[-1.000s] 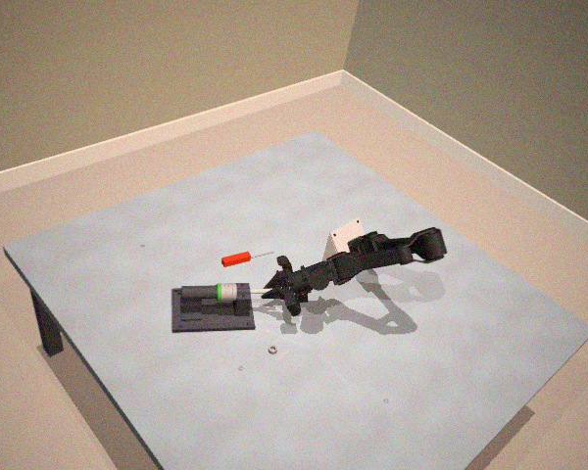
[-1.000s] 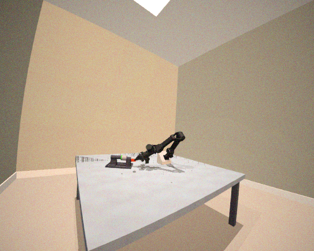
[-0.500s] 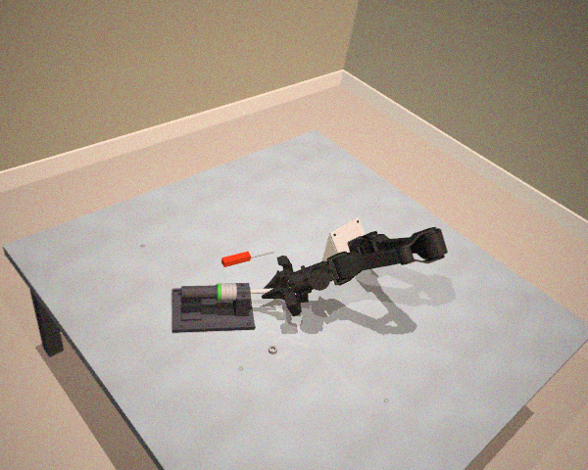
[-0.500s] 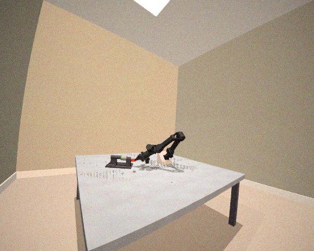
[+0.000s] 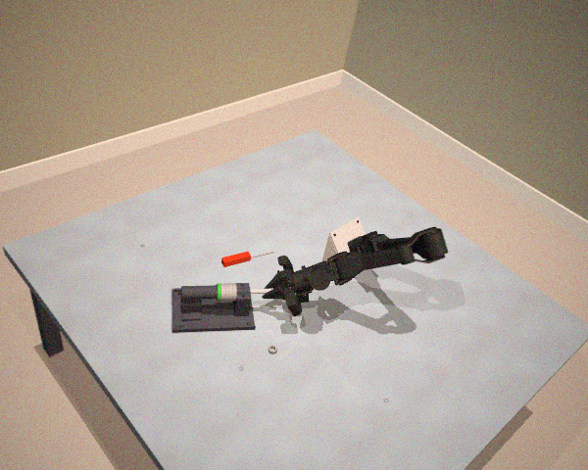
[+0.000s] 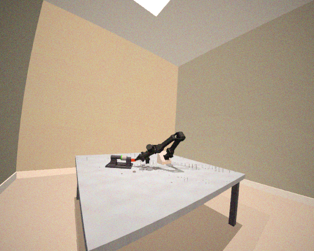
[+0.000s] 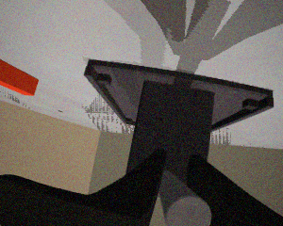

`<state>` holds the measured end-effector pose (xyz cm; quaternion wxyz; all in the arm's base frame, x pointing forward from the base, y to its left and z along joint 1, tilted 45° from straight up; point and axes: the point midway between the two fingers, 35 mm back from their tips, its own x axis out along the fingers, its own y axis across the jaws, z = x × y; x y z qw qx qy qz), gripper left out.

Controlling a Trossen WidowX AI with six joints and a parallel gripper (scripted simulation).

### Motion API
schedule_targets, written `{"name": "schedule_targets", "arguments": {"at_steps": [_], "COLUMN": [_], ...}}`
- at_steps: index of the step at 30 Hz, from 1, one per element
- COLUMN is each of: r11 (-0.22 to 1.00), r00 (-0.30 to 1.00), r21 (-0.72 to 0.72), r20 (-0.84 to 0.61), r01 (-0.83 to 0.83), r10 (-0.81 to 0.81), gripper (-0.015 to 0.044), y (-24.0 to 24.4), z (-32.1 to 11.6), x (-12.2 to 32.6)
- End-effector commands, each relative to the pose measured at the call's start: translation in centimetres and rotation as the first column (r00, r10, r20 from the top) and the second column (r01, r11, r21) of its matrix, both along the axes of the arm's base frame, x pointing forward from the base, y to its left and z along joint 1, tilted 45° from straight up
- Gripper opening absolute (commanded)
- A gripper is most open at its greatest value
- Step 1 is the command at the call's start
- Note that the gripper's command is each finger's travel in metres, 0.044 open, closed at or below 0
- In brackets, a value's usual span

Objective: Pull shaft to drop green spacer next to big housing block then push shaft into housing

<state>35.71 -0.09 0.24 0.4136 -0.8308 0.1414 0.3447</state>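
The dark housing block (image 5: 198, 292) (image 6: 114, 157) sits raised on its base plate (image 5: 203, 326). The green spacer (image 5: 220, 292) (image 6: 121, 157) is up in the row against the housing's right end. Several white spacers (image 5: 228, 292) (image 6: 124, 158) sit between it and the dark end support (image 5: 242, 305) (image 7: 174, 122). The pale shaft (image 5: 257, 291) sticks out of the support; its round end (image 7: 189, 214) shows in the wrist view. My gripper (image 5: 268, 293) (image 6: 135, 159) (image 7: 175, 158) is shut on the shaft, just right of the support. The shaft inside the spacers is hidden.
A red-handled screwdriver (image 5: 236, 258) (image 6: 133, 160) (image 7: 11, 77) lies behind the fixture. A small metal ring (image 5: 272, 350) (image 6: 134, 171) lies in front of it to the right. A pale wedge-shaped block (image 5: 346, 236) (image 6: 162, 158) stands by the arm's base.
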Motion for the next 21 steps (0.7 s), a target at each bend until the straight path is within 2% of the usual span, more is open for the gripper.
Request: {"name": "schedule_targets", "arguments": {"at_steps": [1,21], "r11": [1.0,1.0], "r00": [1.0,1.0], "r21": [0.005,0.005], "r20": [0.001,0.001], "r01": [0.0,0.0], "r10": [0.0,0.0], "gripper": [0.0,0.0], "y": [0.1,0.17], "z": [0.08,0.15], "x": [-0.06,-0.22]}}
